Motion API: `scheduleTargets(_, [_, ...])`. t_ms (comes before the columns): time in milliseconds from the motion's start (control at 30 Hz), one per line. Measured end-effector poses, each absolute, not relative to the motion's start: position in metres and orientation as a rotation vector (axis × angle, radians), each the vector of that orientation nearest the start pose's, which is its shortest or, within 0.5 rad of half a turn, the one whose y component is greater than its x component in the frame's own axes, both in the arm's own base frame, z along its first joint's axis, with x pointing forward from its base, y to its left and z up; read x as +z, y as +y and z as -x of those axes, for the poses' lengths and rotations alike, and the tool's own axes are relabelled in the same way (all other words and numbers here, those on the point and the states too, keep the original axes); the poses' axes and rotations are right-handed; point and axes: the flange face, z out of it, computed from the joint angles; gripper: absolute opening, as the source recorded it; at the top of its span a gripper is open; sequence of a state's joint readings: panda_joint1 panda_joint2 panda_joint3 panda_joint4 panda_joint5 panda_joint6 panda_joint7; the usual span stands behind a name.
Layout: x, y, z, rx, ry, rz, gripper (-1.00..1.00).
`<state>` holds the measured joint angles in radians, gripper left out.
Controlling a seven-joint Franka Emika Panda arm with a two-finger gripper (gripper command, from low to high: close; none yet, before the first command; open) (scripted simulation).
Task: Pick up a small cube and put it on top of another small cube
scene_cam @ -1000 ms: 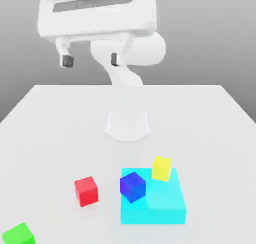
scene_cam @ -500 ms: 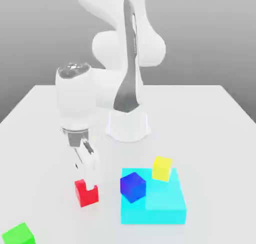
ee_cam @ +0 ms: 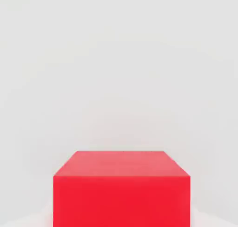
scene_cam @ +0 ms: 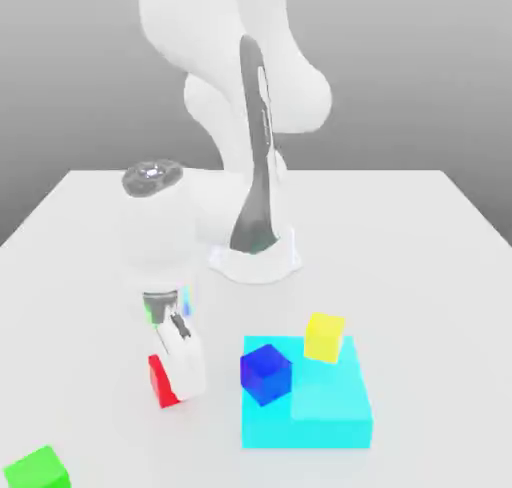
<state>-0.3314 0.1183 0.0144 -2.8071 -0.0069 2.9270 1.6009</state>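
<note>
The smooth white table (scene_cam: pixel 420 236) carries everything. On it lies a flat cyan block (scene_cam: pixel 330 416), matte and square. My gripper (scene_cam: pixel 180 371) reaches down over the red cube (scene_cam: pixel 160 381), a plain, sharp-edged cube beside the cyan block; I cannot tell how wide it is. The dark blue cube (scene_cam: pixel 266 374) sits on the block's near corner.

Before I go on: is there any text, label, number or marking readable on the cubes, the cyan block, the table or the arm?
None: nothing readable in either view.
Small bright red cube: plain faces.
Small dark blue cube, yellow cube, green cube, large flat cyan block: all plain.
White table: bare, no marks.
White robot arm, gripper: no legible lettering.
</note>
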Motion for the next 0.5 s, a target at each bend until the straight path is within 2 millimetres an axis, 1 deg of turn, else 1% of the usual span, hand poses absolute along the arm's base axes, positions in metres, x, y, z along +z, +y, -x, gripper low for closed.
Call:
scheduleTargets(67, [0.191,-0.111,-0.353,-0.002,2.550,1.833,-1.00])
scheduleTargets(100, [0.202,-0.103,-0.358,-0.001,2.510,1.886,-1.00])
scheduleTargets(233, [0.249,-0.051,-0.382,0.000,2.255,2.179,-1.00])
scheduleTargets(333, [0.286,-0.006,-0.390,0.000,2.028,2.395,-1.00])
scheduleTargets(367, [0.288,0.003,-0.391,-0.001,1.981,2.436,-1.00])
scheduleTargets(400, [0.283,0.007,-0.392,-0.002,1.958,2.456,-1.00])
scheduleTargets(500, [0.254,0.011,-0.392,-0.003,1.937,2.475,-1.00])
